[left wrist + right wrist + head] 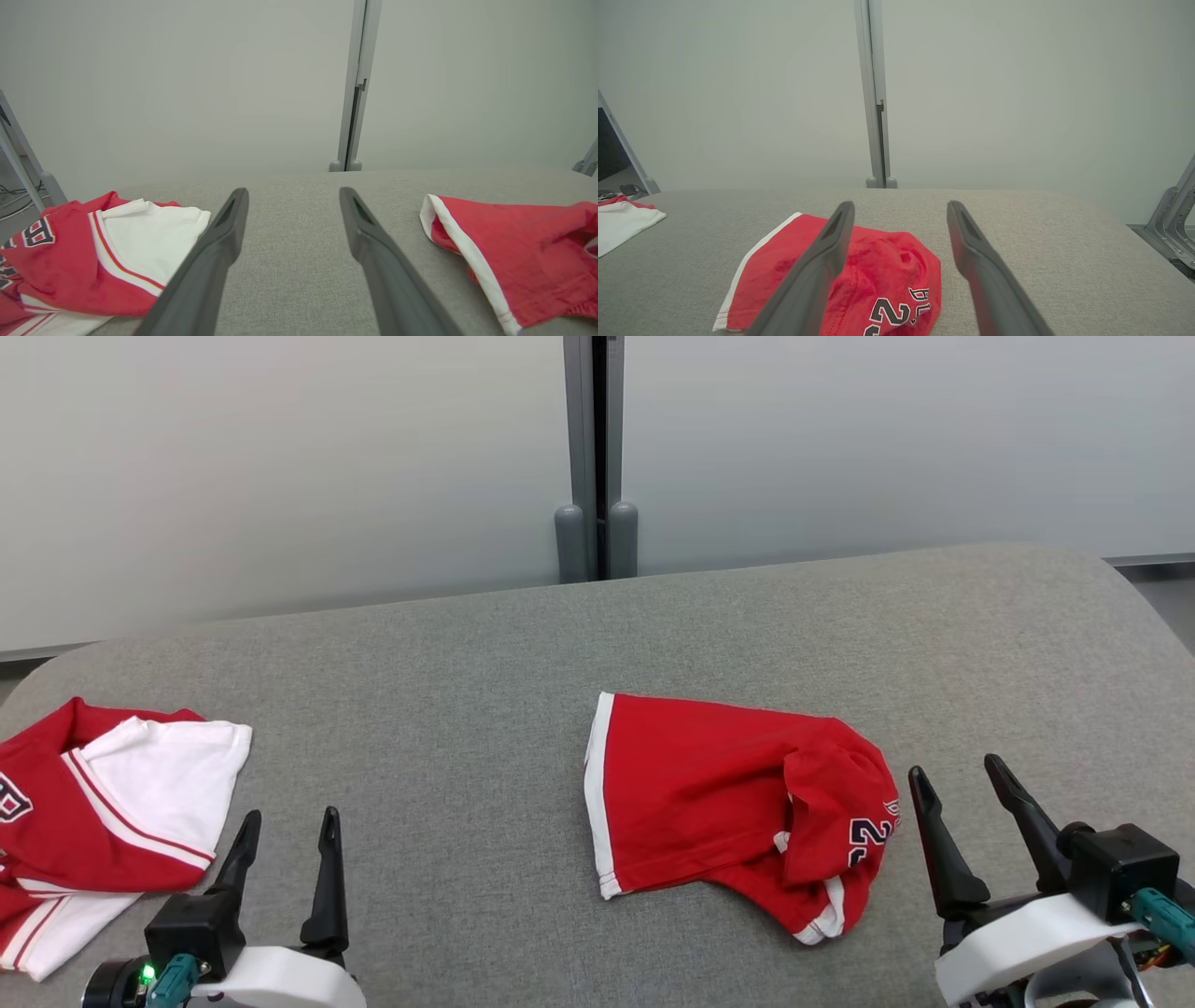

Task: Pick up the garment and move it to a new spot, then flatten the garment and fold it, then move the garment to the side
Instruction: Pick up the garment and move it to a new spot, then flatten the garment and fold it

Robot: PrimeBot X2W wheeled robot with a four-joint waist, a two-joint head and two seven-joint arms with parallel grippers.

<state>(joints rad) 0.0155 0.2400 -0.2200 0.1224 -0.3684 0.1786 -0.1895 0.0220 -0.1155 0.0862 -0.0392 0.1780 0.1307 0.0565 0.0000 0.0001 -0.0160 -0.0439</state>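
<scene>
- Garment (728, 793) (523, 261) (878, 275): red with white trim and dark numerals; lies crumpled, partly doubled over itself, right of centre on the grey padded table (448, 653).
- Left gripper (289, 815) (293, 191): fingers spread apart, nothing between them; hovers over bare fabric at the lower left of the head view, well apart from the red piece at centre.
- Right gripper (956, 767) (901, 204): fingers parted, empty; sits just beside the numbered right end of that piece, not touching it.
- Second jersey (121, 803) (93, 261) (621, 224): red and white, bunched at the table's left edge.
- Grey post (594, 457): upright between pale wall panels behind the table.
</scene>
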